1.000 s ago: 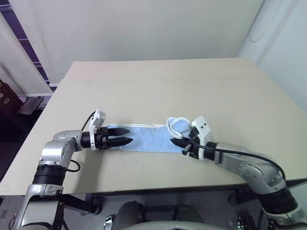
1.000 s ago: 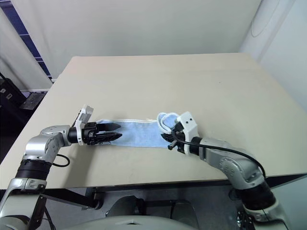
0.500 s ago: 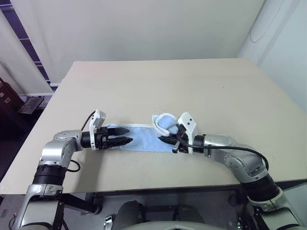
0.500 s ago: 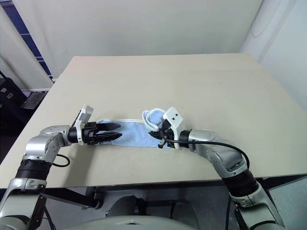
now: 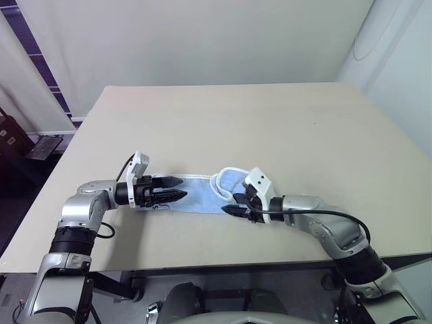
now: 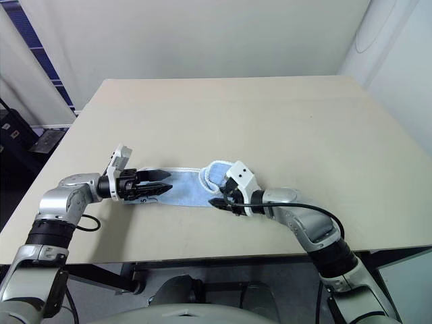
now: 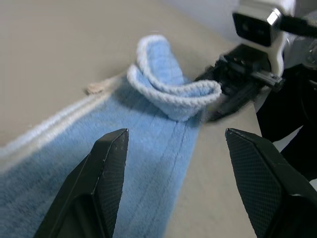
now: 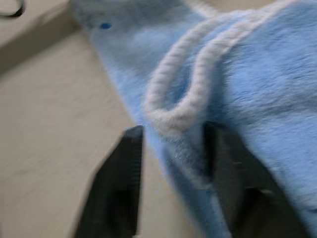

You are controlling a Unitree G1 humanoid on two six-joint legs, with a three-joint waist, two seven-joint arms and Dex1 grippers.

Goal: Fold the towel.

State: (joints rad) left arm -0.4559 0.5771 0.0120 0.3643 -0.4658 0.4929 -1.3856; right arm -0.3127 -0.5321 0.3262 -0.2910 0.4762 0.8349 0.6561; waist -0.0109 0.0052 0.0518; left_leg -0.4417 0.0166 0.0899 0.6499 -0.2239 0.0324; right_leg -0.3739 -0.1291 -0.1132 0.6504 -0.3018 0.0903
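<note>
Towel partly folded: right end lapped over, left end still flat.

The towel (image 5: 199, 192) lies as a strip near the table's (image 5: 270, 121) front edge; its 3 o'clock end is turned back toward 9 o'clock in a loose hump, not pressed. The right gripper (image 5: 234, 204), jaws parted, seems to have let go, cloth still between its fingers in the right wrist view. The left gripper (image 5: 177, 188) stands open, empty, over the 9 o'clock end. Both wrist views show the curled white edging.
</note>
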